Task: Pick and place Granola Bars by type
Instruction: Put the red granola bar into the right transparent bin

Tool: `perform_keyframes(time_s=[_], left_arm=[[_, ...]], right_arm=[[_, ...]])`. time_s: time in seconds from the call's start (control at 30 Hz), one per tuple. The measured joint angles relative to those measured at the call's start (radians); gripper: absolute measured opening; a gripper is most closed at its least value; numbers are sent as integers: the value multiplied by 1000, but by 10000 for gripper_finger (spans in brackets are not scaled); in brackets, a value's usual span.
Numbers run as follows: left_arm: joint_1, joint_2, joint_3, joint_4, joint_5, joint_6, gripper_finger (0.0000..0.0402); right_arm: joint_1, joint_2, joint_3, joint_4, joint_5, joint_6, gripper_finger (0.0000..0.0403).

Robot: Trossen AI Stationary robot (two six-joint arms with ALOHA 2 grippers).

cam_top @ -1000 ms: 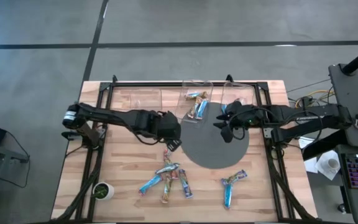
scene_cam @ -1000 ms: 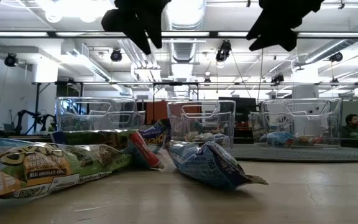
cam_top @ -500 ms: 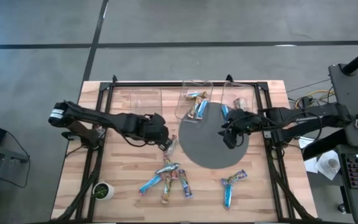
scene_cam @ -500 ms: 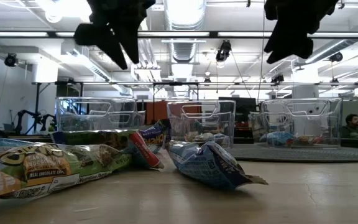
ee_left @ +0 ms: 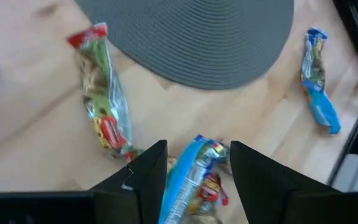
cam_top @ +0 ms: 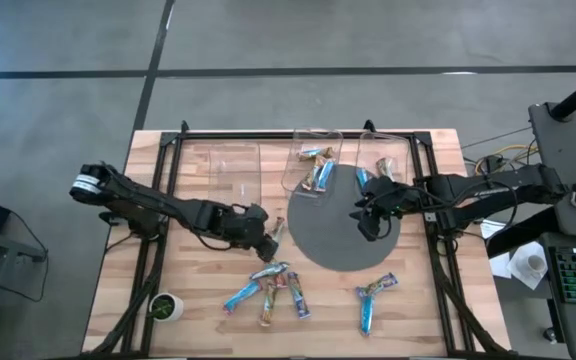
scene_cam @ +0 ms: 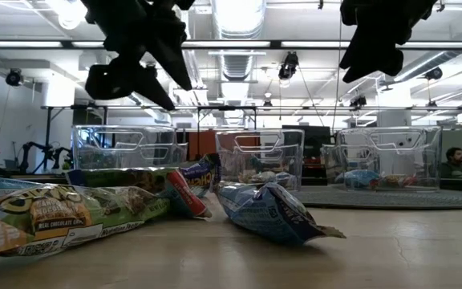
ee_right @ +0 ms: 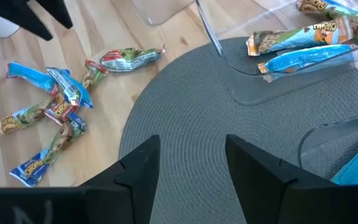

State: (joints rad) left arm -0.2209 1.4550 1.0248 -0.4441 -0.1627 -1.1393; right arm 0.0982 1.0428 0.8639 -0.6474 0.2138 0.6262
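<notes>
Several Granola Bars (cam_top: pixel 268 285) lie loose in a cluster on the table (cam_top: pixel 198 300), two more sit apart near its right front, and one tan-green bar (cam_top: pixel 276 232) rests alone beside the round grey mat (cam_top: pixel 348 240). The left end effector (ee_left: pixel 194 163) hangs above the cluster with fingers spread and nothing between them; the wrist view puts a blue bar (ee_left: pixel 188 177) directly in the gap, so I judge it is lining up a pick. The right end effector (ee_right: pixel 188 158) hovers over the mat, fingers apart and empty, likely waiting clear of the work. Clear bins (cam_top: pixel 313 160) along the far edge already hold sorted bars, blue and tan together. Sorting looks roughly half done.
</notes>
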Motion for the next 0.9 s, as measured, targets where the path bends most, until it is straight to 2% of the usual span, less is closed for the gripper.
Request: perform_keyframes(time_s=[0.1,0.2,0.43,0.63,0.9], left_arm=[[-5,14,0,-47,-49,-123,158],[-8,44,1,-67,-56,-169,158],[-30,144,98,-112,-57,-147,158],[-31,246,184,-321,-67,-150,158],[-29,283,193,-289,-79,-142,158]], right_arm=[[0,0,0,3,4,1,173],[0,0,0,3,10,3,173],[0,0,0,2,24,3,173],[0,0,0,1,24,3,173],[0,0,0,1,24,-4,173]])
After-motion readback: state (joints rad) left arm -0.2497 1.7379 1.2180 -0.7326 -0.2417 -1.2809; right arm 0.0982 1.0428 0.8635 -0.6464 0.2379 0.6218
